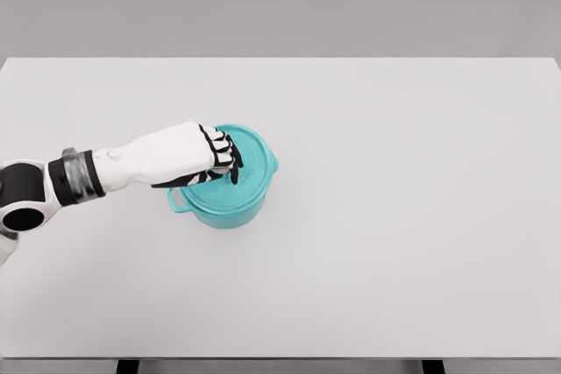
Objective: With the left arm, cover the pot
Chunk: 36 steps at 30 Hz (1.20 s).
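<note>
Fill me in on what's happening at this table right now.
A humanoid robot's left hand is reaching in from the left over a teal pot that stands on the white table. The teal lid is held just above the pot, not yet seated, and the hand's fingers are curled over the lid's middle, apparently on its knob, which is hidden under them. The pot isn't quite covered, with the hand not yet off the lid. The right arm is out of view.
</note>
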### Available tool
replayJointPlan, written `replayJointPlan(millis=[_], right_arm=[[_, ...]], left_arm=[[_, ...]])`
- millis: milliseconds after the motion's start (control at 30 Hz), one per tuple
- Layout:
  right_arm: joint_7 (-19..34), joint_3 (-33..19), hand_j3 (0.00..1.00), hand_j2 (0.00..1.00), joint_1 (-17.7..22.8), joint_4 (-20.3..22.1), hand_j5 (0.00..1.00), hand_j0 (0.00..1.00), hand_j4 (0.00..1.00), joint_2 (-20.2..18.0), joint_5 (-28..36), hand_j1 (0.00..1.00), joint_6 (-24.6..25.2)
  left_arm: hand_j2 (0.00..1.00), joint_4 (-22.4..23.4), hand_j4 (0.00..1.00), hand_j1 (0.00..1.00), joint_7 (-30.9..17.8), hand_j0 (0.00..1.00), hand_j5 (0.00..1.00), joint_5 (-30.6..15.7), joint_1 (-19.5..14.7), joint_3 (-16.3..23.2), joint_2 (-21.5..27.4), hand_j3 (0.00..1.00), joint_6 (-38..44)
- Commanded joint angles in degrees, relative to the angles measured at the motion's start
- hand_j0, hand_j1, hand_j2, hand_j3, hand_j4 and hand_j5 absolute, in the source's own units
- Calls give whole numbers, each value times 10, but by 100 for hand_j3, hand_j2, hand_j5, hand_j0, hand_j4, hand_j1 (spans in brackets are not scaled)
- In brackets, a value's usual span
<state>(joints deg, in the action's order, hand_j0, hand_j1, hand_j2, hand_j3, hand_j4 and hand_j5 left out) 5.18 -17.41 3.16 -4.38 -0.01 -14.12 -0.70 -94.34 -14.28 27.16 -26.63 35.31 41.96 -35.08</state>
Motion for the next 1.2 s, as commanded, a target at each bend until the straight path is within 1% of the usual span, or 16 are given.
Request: replayJointPlan(millis=[0,333,567,733,1167], right_arm=[[0,0,100,100,0,0,100,100,100,0,0,100,0],[0,0,100,100,0,0,100,100,100,0,0,100,0],[0,0,100,100,0,0,100,100,100,0,0,100,0],[0,0,100,100,0,0,100,100,100,0,0,100,0],[0,0,100,100,0,0,100,100,100,0,0,100,0]], left_arm=[[45,6,45,45,0,45,45,-4,0,0,0,45,1],[46,20,46,46,0,46,46,-4,0,2,-4,46,1],[47,21,47,47,0,47,47,-4,0,3,-6,47,1],[47,33,47,47,0,47,47,-4,0,6,-10,47,1],[53,35,53,53,0,53,53,-4,1,6,-10,53,1]])
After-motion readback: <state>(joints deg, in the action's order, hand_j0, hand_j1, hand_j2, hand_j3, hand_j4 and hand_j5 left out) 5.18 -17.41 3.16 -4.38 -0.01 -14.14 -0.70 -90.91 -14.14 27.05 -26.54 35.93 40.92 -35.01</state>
